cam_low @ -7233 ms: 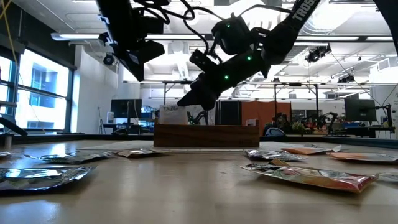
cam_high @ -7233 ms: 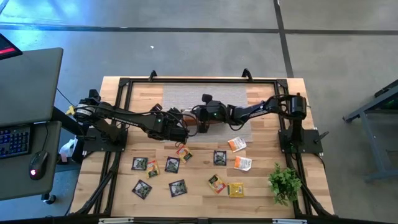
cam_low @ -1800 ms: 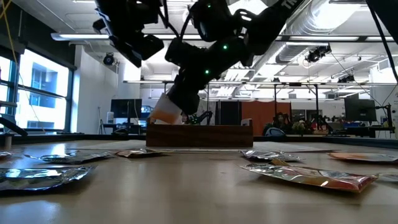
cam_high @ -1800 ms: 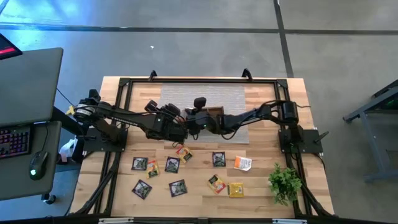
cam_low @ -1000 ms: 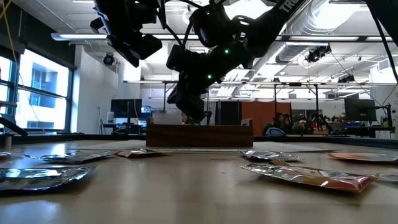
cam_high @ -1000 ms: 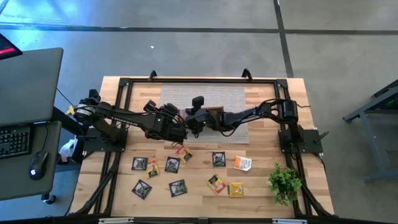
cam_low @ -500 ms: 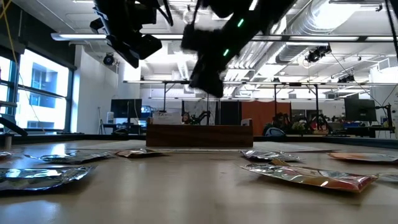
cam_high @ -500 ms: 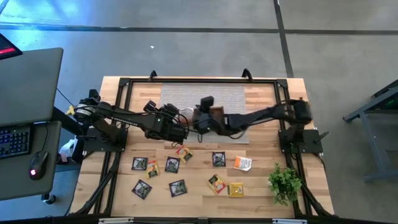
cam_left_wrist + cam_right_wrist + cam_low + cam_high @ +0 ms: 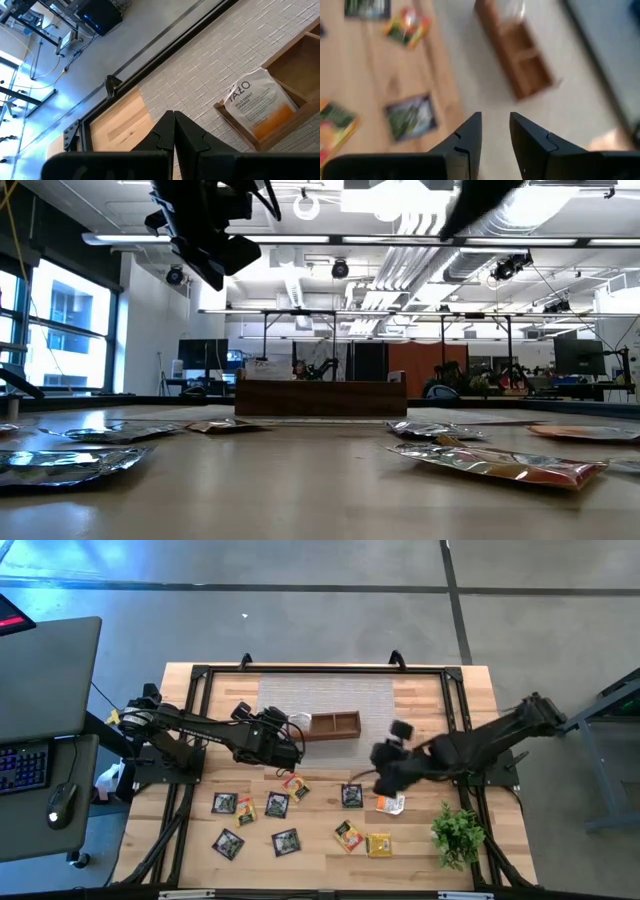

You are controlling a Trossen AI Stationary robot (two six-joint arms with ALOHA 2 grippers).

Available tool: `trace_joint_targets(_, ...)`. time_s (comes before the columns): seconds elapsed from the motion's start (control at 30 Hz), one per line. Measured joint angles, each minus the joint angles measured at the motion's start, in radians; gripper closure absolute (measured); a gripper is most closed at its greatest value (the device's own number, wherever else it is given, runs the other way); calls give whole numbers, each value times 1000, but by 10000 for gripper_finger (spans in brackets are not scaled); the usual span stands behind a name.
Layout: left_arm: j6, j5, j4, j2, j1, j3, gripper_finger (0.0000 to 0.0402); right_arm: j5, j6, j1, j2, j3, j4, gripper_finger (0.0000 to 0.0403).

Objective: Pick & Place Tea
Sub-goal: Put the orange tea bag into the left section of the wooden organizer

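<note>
Since a moment ago the right gripper has swung away from the wooden tray, fingers parted and empty, leaving a white-and-orange sachet propped in the tray's end compartment. Left of it the left gripper hangs clenched, while loose sachets wait on the tabletop. Coming down this fast, I reckon it could skid a flat sachet instead of pinching it.

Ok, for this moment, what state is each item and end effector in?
Left end effector: shut, empty, beside the tray.
Right end effector: open, empty, above the loose sachets.
Wooden tray: upright on the grey mat.
White-and-orange sachet: leaning in the tray's end compartment.
Loose sachets: lying flat on the table.
</note>
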Motion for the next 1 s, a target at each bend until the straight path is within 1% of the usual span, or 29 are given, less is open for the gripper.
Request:
trace_joint_targets(0.07,0,0,5,0,0,0,401,-33,128,46,12,-11,-57,299)
trace_joint_targets(0.1,0,0,8,0,0,0,401,-66,172,67,16,-31,-65,294)
trace_joint_targets(0.2,0,6,17,0,0,0,401,-226,305,106,21,-118,-26,278)
trace_joint_targets(0.3,0,7,19,0,0,0,401,-367,488,120,21,-213,31,261)
trace_joint_targets(0.37,0,7,19,0,0,0,401,-418,619,124,21,-273,57,252)
trace_joint_targets(0.43,0,7,20,0,0,0,401,-445,738,129,21,-330,71,246)
trace_joint_targets(0.57,0,13,20,0,0,0,401,-528,934,129,19,-442,135,242)
trace_joint_targets(0.7,0,16,20,0,0,0,401,-594,1016,128,19,-556,372,245)
trace_joint_targets(0.8,0,16,20,0,0,0,401,-600,1058,124,19,-623,537,249)
trace_joint_targets(0.87,1,16,20,0,0,0,401,-604,1086,120,13,-652,576,251)
trace_joint_targets(1.0,9,16,19,0,0,0,401,-610,1106,119,14,-659,567,253)
